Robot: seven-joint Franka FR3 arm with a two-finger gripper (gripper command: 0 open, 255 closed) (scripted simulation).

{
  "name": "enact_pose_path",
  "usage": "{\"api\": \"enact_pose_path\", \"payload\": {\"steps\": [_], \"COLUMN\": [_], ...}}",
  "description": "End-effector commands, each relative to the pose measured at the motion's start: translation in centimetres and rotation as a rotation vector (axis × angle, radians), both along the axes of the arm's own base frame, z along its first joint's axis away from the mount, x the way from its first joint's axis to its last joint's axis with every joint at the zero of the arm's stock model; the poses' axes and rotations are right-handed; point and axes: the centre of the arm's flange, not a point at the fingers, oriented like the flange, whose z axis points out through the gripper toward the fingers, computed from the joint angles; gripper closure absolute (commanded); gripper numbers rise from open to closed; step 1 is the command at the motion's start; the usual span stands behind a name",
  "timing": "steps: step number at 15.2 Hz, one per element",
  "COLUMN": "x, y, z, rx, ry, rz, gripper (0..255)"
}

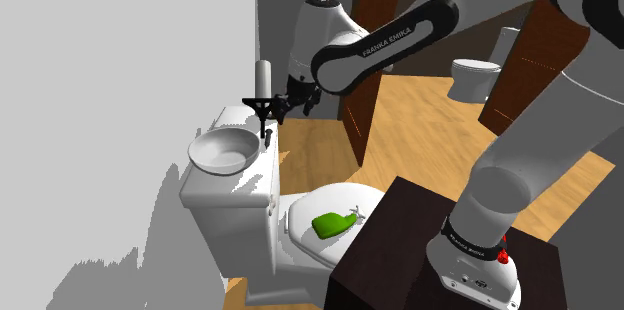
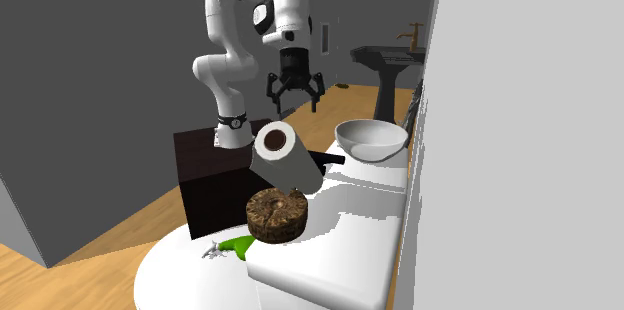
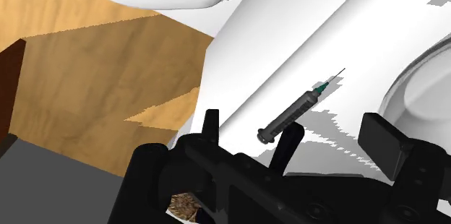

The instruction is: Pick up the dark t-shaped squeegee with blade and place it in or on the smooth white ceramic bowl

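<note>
The smooth white bowl [image 1: 222, 148] [image 2: 371, 138] stands on the white toilet tank lid [image 1: 205, 190]. My black gripper [image 1: 264, 108] [image 2: 293, 96] [image 3: 296, 130] hangs open above the lid, beside the bowl, holding nothing. In the second exterior view, a black bar that looks like the squeegee [image 2: 332, 159] lies on the lid and sticks out from behind the toilet roll; the rest of it is hidden. A short dark piece [image 1: 268, 136] lies on the lid right under the gripper. In the wrist view the bowl's rim [image 3: 423, 89] is beside one finger.
A dark syringe [image 3: 296, 110] lies on the lid under the gripper. A toilet roll [image 2: 285, 158] and a brown round block [image 2: 275, 214] stand at the lid's other end. A green object [image 1: 334, 223] rests on the toilet seat. The wall borders the tank.
</note>
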Motion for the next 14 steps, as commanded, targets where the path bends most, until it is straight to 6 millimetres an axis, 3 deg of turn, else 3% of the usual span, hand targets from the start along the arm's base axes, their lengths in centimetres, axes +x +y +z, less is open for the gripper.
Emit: {"api": "enact_pose_path", "payload": {"steps": [1,10,14], "x": [2.1,11.8,12.7], "y": [0.4,0.3,-0.3], "z": [-1.1,-5.0,-6.8], "rx": [-0.015,-0.091,-0.091], "ry": [-0.037,-0.186,-0.186], "rz": [-0.036,-0.191,-0.191], "gripper": [0,0,0]}}
